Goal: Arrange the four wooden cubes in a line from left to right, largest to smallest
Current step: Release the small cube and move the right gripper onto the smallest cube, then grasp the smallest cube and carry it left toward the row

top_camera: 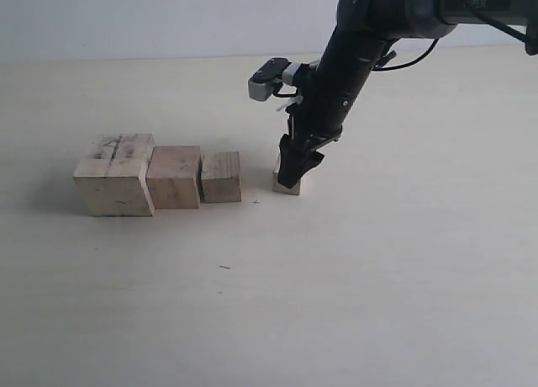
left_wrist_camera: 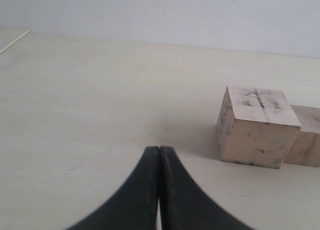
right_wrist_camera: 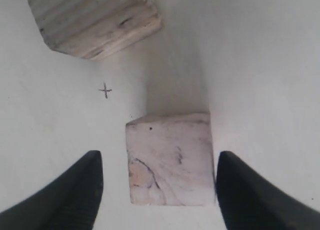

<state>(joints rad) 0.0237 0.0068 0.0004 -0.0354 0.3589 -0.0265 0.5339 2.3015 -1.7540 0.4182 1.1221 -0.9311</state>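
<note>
Nearby, small cross (right_wrist_camera: pixel 105 90) beside third cube (top_camera: pixel 221 177)

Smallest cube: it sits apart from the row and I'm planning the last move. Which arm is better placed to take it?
Right. The right gripper hangs open with its fingers either side of the smallest cube; the left gripper is shut, off by the largest cube.

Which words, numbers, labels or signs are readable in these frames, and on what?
"PER": pale letters on the black robot arm, partial, rest cut off.
Dark scribbles on top of the largest pale wooden cube: not legible as characters.
"+": small dark cross drawn on the pale tabletop.
Nothing else readable.
</note>
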